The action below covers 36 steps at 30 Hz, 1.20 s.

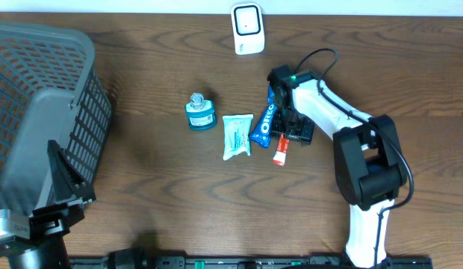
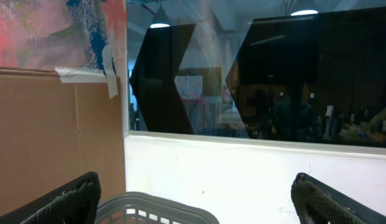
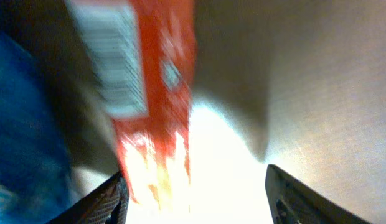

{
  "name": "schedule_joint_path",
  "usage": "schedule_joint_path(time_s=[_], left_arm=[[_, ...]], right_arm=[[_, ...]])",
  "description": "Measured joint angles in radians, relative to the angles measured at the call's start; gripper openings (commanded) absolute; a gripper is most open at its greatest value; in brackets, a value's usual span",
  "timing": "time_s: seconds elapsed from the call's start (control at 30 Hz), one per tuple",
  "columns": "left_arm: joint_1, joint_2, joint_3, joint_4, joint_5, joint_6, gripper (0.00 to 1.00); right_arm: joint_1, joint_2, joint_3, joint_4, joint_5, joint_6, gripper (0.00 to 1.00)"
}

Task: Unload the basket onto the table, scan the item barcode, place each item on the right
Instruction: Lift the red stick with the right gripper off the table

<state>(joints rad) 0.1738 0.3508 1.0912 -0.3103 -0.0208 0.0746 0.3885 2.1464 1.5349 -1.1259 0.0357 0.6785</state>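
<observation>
A red pack lies on the table beside a blue Oreo pack. My right gripper hovers low over them. In the right wrist view the red pack is blurred and very close, with its barcode facing the camera. Its lower end sits against my left finger, and the right finger stands well apart, so the right gripper is open. A white scanner stands at the table's far edge. My left gripper is open and holds nothing.
A grey mesh basket fills the left side, with its rim under my left gripper. A teal bottle and a white-and-teal packet lie left of the Oreo pack. The left wrist camera faces a wall and dark windows.
</observation>
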Motion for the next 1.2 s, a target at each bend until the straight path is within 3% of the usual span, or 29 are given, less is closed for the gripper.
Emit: schedule_joint_path(time_s=[0.27, 0.53, 0.93, 0.97, 1.17, 1.2], left_arm=[[0.0, 0.0, 0.0, 0.0, 0.0, 0.0, 0.98], [0.0, 0.0, 0.0, 0.0, 0.0, 0.0, 0.98], [0.0, 0.0, 0.0, -0.002, 0.0, 0.0, 0.98], [0.0, 0.0, 0.0, -0.002, 0.0, 0.0, 0.98], [0.0, 0.0, 0.0, -0.001, 0.0, 0.0, 0.98], [0.0, 0.0, 0.0, -0.002, 0.0, 0.0, 0.98]], right_arm=[[0.039, 0.053, 0.111, -0.163, 0.042, 0.014, 0.68], [0.104, 0.053, 0.126, -0.086, 0.132, 0.038, 0.56], [0.107, 0.021, 0.027, 0.045, 0.18, 0.042, 0.52], [0.11, 0.014, 0.016, 0.052, 0.185, 0.043, 0.49], [0.135, 0.002, -0.041, 0.049, 0.278, 0.074, 0.02], [0.135, 0.003, -0.05, 0.048, 0.295, 0.079, 0.01]])
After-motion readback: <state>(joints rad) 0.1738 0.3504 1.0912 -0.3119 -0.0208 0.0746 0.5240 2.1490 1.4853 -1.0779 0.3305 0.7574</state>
